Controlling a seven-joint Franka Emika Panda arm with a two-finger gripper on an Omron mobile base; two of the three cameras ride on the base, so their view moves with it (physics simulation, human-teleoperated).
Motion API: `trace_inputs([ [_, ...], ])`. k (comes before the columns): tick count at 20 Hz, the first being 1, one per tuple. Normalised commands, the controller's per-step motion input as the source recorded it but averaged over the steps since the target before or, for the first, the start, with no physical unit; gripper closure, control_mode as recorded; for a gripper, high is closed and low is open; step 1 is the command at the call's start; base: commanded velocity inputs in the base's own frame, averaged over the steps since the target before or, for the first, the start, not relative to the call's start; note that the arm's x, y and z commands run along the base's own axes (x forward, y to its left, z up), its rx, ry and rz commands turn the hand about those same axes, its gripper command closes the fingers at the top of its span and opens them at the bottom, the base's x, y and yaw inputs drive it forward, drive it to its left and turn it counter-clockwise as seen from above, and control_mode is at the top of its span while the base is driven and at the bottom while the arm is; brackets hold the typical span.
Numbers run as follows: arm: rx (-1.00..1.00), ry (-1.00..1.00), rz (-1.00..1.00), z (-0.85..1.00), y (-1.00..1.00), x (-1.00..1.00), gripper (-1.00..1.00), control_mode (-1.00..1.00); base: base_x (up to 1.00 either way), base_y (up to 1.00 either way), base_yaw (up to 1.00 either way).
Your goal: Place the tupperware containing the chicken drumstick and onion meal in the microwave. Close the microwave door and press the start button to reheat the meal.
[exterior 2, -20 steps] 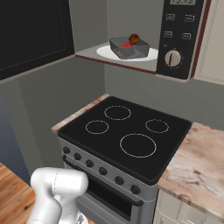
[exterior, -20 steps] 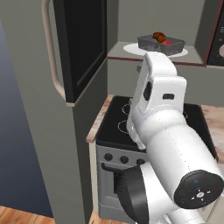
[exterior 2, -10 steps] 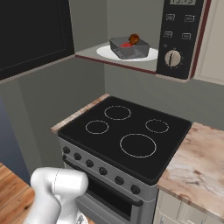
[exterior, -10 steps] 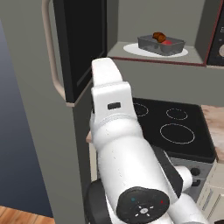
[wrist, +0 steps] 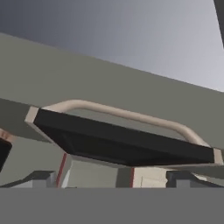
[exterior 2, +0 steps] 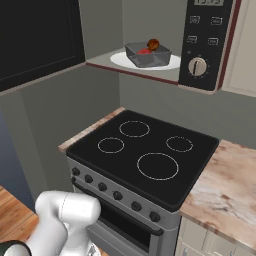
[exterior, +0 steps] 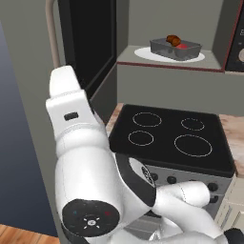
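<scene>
My end effector, jaws wide and empty, faces the open microwave door. I see the tupperware with chicken drumstick and onion on the turntable plate.

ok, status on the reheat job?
Gripper open, empty. Tupperware with drumstick and onion on microwave plate. Microwave door wide open, handle ahead of hand. Nothing blocking.

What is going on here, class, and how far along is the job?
The tupperware, holding the chicken drumstick and onion, already sits on the turntable inside the microwave. The microwave door stands wide open. The hand view looks at the door's edge and pale handle, with the gripper open and holding nothing. Closing the door and pressing start remain.
</scene>
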Motion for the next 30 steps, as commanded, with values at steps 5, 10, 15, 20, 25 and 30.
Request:
trace_inputs([
  [5, -0.03, 0.00, -0.11, 0.00, 0.33, 0.41, -1.00, -1.00, 0.00, 0.00, 0.00],
  [10, -0.02, 0.00, -0.12, 0.00, 0.35, 0.40, -1.00, -1.00, 0.00, 0.00, 0.00],
  [15, -0.02, 0.00, -0.11, -0.06, 0.39, 0.42, -1.00, -1.00, 0.00, 0.00, 0.00],
  [20, 0.00, 0.00, -0.11, -0.07, 0.26, 0.50, -1.00, -1.00, 0.00, 0.00, 0.00],
  [25, 0.00, 0.00, -0.10, -0.11, 0.14, 0.57, -1.00, -1.00, 0.00, 0.00, 0.00],
  [30, 0.00, 0.00, -0.12, -0.10, 0.17, 0.64, -1.00, -1.00, 0.00, 0.00, 0.00],
])
